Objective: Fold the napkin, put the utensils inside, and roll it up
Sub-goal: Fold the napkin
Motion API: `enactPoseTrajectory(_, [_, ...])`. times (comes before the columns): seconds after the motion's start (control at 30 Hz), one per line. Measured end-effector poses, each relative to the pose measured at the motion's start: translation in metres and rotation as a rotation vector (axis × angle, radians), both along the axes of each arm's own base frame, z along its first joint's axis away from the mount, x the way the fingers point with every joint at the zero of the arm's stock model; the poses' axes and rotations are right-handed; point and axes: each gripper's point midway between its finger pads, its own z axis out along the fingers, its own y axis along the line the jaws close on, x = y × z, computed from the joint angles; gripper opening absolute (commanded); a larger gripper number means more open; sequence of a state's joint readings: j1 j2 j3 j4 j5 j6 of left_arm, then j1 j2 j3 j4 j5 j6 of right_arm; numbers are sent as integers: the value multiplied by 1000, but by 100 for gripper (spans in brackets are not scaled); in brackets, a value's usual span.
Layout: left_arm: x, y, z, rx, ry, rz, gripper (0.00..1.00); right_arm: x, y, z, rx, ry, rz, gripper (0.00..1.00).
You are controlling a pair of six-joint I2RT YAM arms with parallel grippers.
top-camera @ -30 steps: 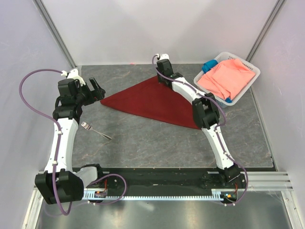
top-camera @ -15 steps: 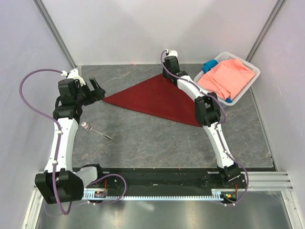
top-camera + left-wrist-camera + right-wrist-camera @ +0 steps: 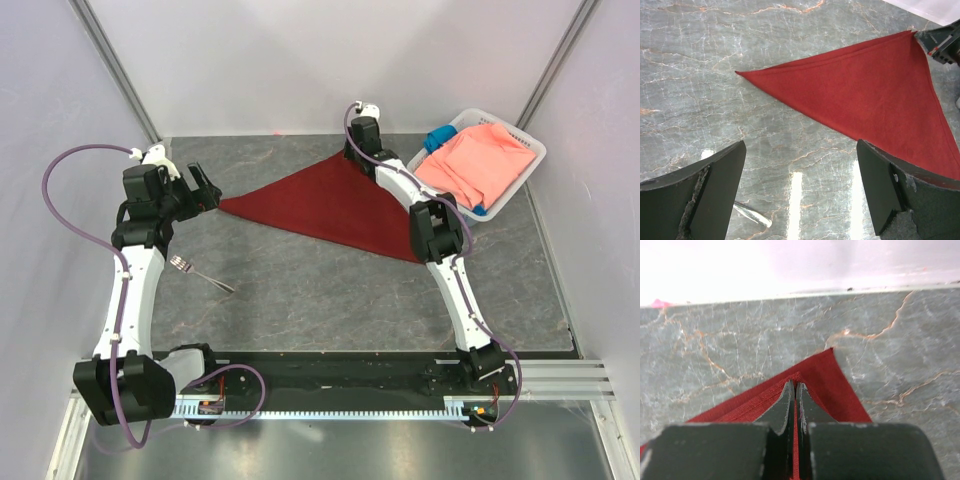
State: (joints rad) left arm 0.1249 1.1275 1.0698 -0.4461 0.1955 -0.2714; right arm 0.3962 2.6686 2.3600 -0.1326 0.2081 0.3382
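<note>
1. We see the maroon triangular cloth napkin lying flat mid-table.
2. Our right gripper is clamped on its far corner.
3. Our left gripper gapes near its left tip.
4. The silvery metal fork lies apart, beside the left arm.

Two arms on show: the left arm and the right arm, both in glossy white link shells with chunky black joint housings. A purple cable swings out in a big loop off the left one, and a thinner purple cable hugs the right one's links. Down at the bases there's a black plate on a silver slotted rail, with small red-and-orange connectors tucked in. Close up, the left tool has broad matte-black fingers, their edges chipped and scuffed pale grey. The right tool shows slim dark fingers tapering to thin tips off a blocky black body.
</note>
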Motion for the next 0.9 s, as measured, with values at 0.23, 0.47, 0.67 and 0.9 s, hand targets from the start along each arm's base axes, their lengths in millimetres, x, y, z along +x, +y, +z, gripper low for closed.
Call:
enactPoseTrajectory(0.23, [1, 0, -2, -2, 5, -1, 99, 10, -6, 11, 30, -37, -19, 0])
enactPoseTrajectory(0.47, [1, -3, -3, -10, 8, -15, 99, 14, -6, -6, 39, -33, -19, 0])
enactPoseTrajectory(0.67, [2, -3, -5, -12, 14, -18, 99, 13, -5, -20, 43, -14, -16, 13])
enactPoseTrajectory(0.9, [2, -4, -6, -15, 20, -22, 99, 15, -2, -16, 57, -27, 0, 60])
